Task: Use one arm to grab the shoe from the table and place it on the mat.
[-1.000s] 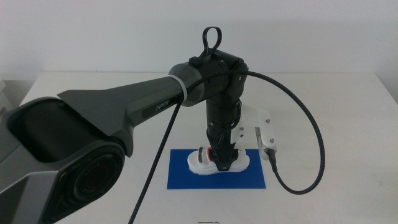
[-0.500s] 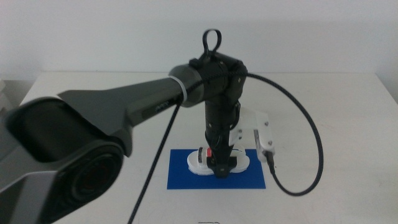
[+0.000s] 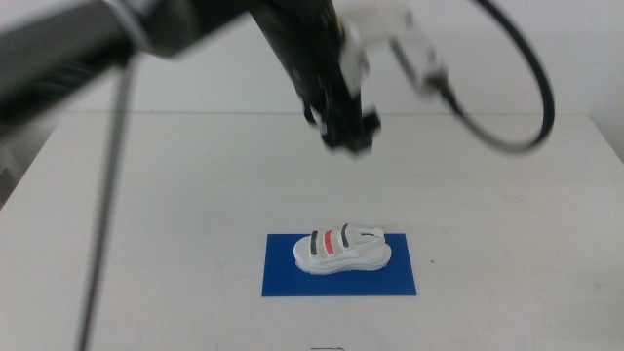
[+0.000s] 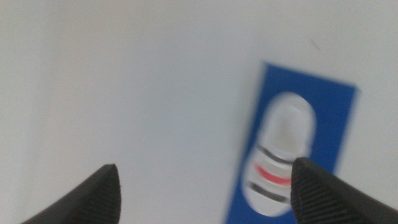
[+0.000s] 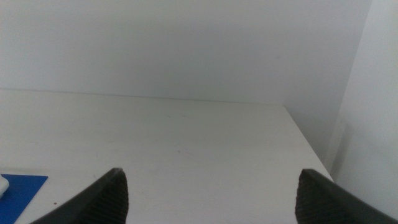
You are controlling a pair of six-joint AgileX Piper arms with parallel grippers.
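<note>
Shoe (image 3: 342, 250) sits upright on the blue mat (image 3: 283, 276), roughly centred, sole flat down, toe toward 9 o'clock in the middle view. Whole sole lies inside the mat edges, so placement looks done.

Left hand (image 3: 348, 135) is high above the tabletop (image 3: 146, 195), off toward 12 o'clock from the shoe, well apart from it, motion-blurred. Left wrist view shows its two jaws spread wide with nothing between them, looking down on shoe (image 4: 278, 155) and mat (image 4: 336, 118). Right hand (image 5: 208, 186) waits off to the side; its jaws also stand wide apart and empty, with only a corner of the mat (image 5: 18, 190) in its view.

Handling, judged from looks:
- small, likely light; chunky sole probably foam or rubber, fairly stiff
- upper with straps looks softer and may give under squeeze
- sole sides seem matte, not slippery; not fragile
- flat wide base, stands stable, little tipping risk

Where to grip if it needed re-picking: across the midfoot, jaws on the two long sides of the sole near the red stripe (image 3: 336, 241), close to the balance point. Avoid the heel loop and straps: thin, would flex or slip.
</note>
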